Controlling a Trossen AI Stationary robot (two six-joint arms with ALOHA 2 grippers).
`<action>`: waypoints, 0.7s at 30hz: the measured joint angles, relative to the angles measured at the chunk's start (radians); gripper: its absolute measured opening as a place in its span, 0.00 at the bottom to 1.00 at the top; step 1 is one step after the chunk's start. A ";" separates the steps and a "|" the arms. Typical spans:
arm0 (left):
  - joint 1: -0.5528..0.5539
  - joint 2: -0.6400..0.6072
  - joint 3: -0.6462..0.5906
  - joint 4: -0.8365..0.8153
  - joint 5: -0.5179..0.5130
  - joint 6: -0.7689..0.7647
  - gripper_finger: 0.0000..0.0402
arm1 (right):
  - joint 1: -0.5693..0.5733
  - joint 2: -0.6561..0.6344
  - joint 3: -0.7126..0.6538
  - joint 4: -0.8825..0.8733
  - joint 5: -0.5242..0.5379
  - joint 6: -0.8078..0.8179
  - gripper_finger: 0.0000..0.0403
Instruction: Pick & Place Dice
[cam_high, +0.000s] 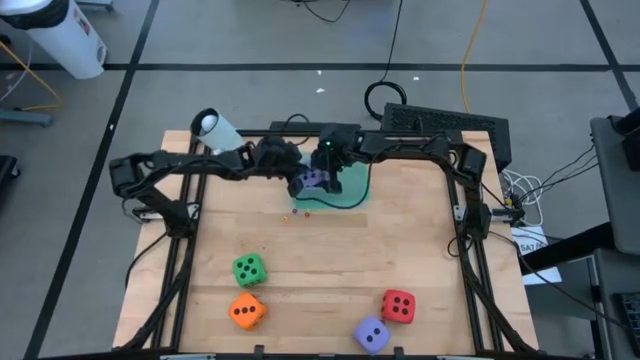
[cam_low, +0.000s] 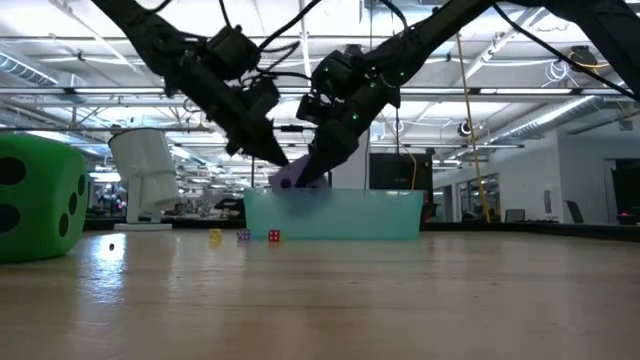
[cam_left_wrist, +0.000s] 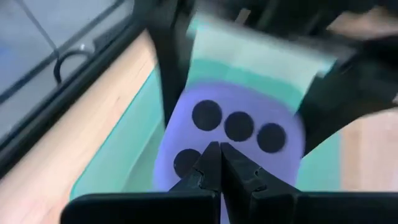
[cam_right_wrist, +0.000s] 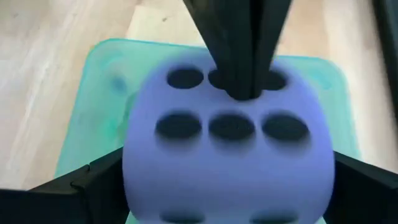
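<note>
A purple-blue die (cam_right_wrist: 227, 143) hangs over the flat teal tray (cam_high: 356, 192) at the table's far middle. My right gripper (cam_high: 323, 176) reaches in from the far right and has the die between its wide-set fingers. My left gripper (cam_left_wrist: 221, 158) comes from the far left, shut, with its tips on the die's pipped face. Nearer the front edge, a green die (cam_high: 249, 268), an orange die (cam_high: 247, 311), a red die (cam_high: 399, 306) and a second purple-blue die (cam_high: 371, 334) rest on the wood. My left gripper sets its shut fingertips (cam_right_wrist: 239, 84) against the die's pipped face (cam_left_wrist: 239, 127), slanting down from the far left. It grasps nothing. My right gripper straddles the die, open, one finger at each of two opposite sides (cam_right_wrist: 134, 177). The fingers slant down from the far right. The die sits at the tray's rim height (cam_low: 293, 176); the tray wall hides its underside.
Three tiny dice (cam_low: 243, 236) lie on the wood just in front of the tray. A white cylinder (cam_high: 215, 128) stands at the far left corner, a black perforated box beyond the far edge. Black frame rails (cam_high: 470, 250) line both sides.
</note>
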 joint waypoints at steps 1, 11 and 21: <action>0.007 0.004 0.000 -0.005 -0.002 -0.005 0.01 | -0.003 -0.001 0.000 0.006 -0.004 -0.006 0.98; 0.039 0.006 -0.002 -0.036 -0.011 0.026 0.01 | -0.011 -0.005 0.004 0.072 -0.040 -0.006 0.98; 0.006 -0.104 0.000 -0.033 -0.069 0.059 0.00 | -0.021 -0.005 0.003 0.008 -0.052 0.033 0.99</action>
